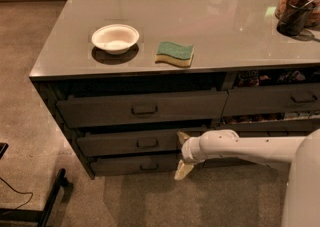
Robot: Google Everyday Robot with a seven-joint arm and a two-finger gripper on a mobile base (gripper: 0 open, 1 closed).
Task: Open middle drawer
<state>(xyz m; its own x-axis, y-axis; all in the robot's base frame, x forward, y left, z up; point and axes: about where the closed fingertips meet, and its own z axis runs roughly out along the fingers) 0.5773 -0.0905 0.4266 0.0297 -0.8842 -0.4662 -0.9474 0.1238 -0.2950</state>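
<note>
Camera view: the middle drawer sits second in the left stack under the bench, with its long axis horizontal and its front facing the camera. The hand is at the drawer's right end, fingers spread apart one above the other, the upper fingertip at the drawer's top edge. A white bowl and a green sponge lie on the grey bench.

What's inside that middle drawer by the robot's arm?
Its contents are hidden: the front of the middle drawer covers them, and only a dark gap shows above it. The end effector is at the drawer's right end.
</note>
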